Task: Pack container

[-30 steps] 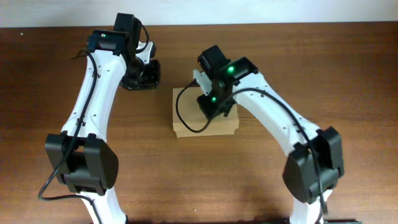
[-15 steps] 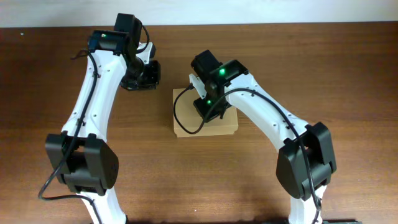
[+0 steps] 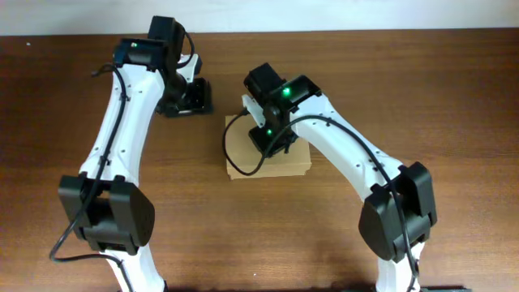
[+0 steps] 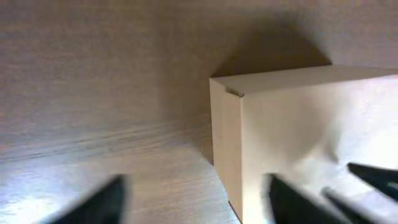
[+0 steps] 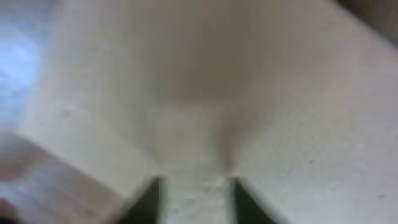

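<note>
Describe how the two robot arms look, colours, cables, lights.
Both arms, left arm and right arm, have white tubular links, bulky black joint housings and thin black cables looping alongside. Green lights glow on the right arm's wrist. Tool fingers are dark.

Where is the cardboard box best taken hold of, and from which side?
Probably at its left edge, coming from the left: the cardboard box lies flat, its left wall stands bare and upright, and the open left gripper is nearby, while the right gripper hovers over the top.
</note>
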You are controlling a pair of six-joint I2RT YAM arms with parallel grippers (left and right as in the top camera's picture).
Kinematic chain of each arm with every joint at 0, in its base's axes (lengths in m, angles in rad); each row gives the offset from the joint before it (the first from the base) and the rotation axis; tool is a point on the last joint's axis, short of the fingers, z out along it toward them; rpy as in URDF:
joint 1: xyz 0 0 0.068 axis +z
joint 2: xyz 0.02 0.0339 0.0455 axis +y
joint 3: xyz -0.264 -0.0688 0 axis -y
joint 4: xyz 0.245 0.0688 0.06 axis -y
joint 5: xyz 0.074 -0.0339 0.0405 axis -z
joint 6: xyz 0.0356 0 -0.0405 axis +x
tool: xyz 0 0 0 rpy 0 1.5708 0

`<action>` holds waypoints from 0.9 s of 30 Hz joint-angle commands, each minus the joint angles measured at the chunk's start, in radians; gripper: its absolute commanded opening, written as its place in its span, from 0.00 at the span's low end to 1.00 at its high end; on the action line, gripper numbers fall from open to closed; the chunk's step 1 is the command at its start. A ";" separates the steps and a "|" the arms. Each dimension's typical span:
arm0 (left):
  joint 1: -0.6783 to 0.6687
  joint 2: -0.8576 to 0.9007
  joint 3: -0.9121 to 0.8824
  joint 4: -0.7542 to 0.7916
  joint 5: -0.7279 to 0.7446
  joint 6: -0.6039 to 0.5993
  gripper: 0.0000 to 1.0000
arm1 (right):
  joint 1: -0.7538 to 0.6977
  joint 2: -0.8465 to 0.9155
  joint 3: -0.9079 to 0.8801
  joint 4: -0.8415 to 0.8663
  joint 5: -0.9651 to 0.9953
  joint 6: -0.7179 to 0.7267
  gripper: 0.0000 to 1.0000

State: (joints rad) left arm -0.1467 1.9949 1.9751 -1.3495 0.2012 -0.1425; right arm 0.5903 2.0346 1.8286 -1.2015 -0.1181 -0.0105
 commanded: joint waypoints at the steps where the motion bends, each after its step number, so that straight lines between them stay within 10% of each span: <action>1: 0.001 -0.060 0.061 -0.014 -0.008 0.006 1.00 | 0.012 -0.103 0.071 -0.007 -0.027 -0.038 0.99; 16: 0.028 -0.263 0.020 -0.179 -0.034 0.116 0.99 | -0.014 -0.375 0.082 -0.135 -0.062 -0.145 0.99; 27: 0.033 -0.825 -0.549 0.051 -0.039 0.097 0.99 | -0.030 -0.835 -0.261 -0.063 -0.058 -0.167 0.99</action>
State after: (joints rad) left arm -0.1181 1.2690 1.5581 -1.3224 0.1661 -0.0471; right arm 0.5644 1.2819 1.6642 -1.2850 -0.1665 -0.1642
